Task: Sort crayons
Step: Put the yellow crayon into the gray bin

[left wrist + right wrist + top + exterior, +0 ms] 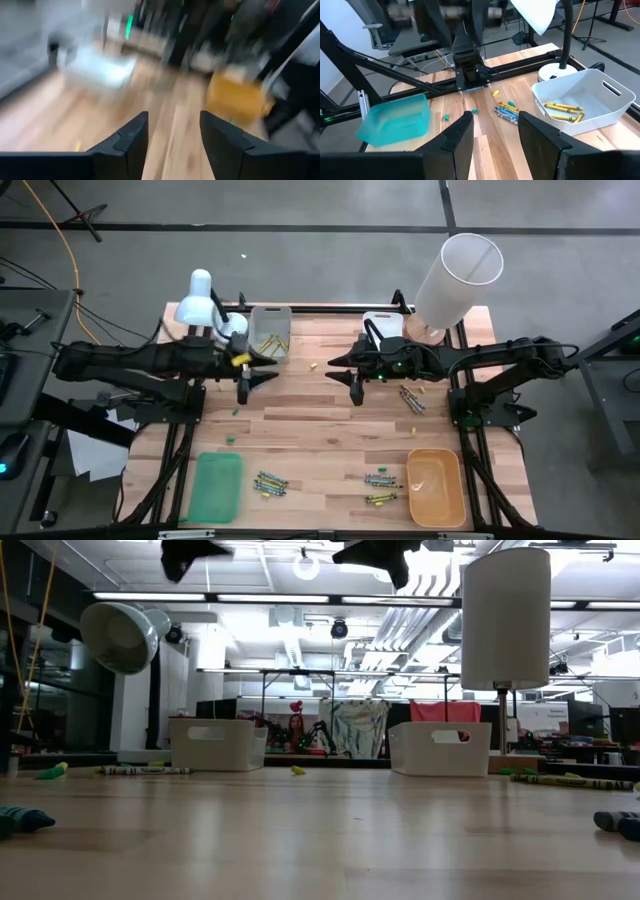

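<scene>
Several yellow crayons point(563, 111) already lie in the white bin point(610, 107), while other crayons point(270, 482) wait loose near the green tray point(216, 485) and orange tray point(436, 486). Both the left claw point(243, 388) and right claw point(355, 388) hover spread and empty above the counter point(320, 430). Judged between picks, the next move calls for descending onto a loose crayon.

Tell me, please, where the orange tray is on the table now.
In the high view the orange tray sits at the table's near right corner, on the right arm's side. A few crayons lie on the wood just to its left.
</scene>
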You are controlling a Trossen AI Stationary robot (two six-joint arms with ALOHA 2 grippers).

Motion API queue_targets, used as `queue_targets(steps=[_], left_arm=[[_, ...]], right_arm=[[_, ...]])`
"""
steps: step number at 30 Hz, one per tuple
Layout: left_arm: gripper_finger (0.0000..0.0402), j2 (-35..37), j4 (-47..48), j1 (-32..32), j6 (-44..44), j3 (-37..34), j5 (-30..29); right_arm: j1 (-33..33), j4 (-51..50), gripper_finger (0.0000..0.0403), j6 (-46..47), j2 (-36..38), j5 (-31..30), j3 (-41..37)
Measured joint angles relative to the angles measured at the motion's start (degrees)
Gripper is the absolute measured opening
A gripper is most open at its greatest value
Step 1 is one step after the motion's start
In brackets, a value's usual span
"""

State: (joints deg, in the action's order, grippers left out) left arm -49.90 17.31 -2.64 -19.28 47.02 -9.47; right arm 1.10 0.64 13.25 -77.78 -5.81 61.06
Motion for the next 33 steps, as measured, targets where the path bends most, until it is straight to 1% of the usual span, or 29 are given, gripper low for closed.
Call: queue_targets(steps=[3, 5, 7, 8, 10, 12, 14, 18, 19, 22, 25, 28, 33], left_arm=[[0.0156, -5.2, 16.7, 1.3, -4.7, 3.6, -0.4], [0.015, -8.8, 26.7, 2.7, -10.9, 4.6, -0.6], [0.0143, -12.6, 36.2, 3.9, -18.2, 3.9, -0.6], [0.014, -14.4, 39.6, 4.3, -20.6, 3.1, -0.6], [0.0134, -17.3, 43.2, 4.9, -22.9, 0.4, -0.6], [0.0129, -19.2, 43.2, 5.7, -23.6, -3.1, -0.3], [0.0126, -20.4, 40.5, 7.5, -23.3, -6.0, 0.4], [0.0121, -21.8, 36.9, 13.6, -22.1, -10.4, 4.3], [0.012, -21.9, 36.3, 15.0, -22.0, -11.0, 4.4], [0.0119, -22.0, 35.2, 18.5, -19.2, -11.9, 4.3], [0.0119, -22.0, 31.6, 21.0, -14.0, -11.8, 4.1], [0.0119, -22.4, 30.6, 23.0, -10.1, -11.8, 4.3], [0.0119, -24.4, 31.1, 25.6, -8.1, -11.8, 4.0]], right_arm=[[-0.1, 0.0, 0.015, 0.1, 0.0, 0.0, 0.0], [-0.3, 0.0, 0.015, 0.2, 0.0, 0.0, 0.0], [-0.4, -0.1, 0.015, 0.5, 0.0, 0.0, 0.0], [-0.5, -0.1, 0.015, 0.9, 0.0, 0.0, 0.0], [-0.8, -0.2, 0.015, 1.6, 0.0, 0.0, 0.0], [-1.1, -0.3, 0.015, 1.9, 0.0, 0.0, 0.0], [-1.1, -0.3, 0.015, 1.9, 0.0, -0.1, 0.0], [-1.2, -0.4, 0.015, 2.1, 0.0, -0.1, 0.0], [-1.2, -0.4, 0.015, 2.3, 0.0, 0.0, 0.0], [-1.2, -0.4, 0.015, 2.3, 0.0, -0.1, 0.0], [-1.2, -0.4, 0.015, 2.3, 0.0, -0.1, 0.0], [-1.2, -0.4, 0.015, 2.5, 0.0, -0.1, 0.0], [-1.2, -0.6, 0.015, 3.4, 0.0, -0.1, 0.0]])
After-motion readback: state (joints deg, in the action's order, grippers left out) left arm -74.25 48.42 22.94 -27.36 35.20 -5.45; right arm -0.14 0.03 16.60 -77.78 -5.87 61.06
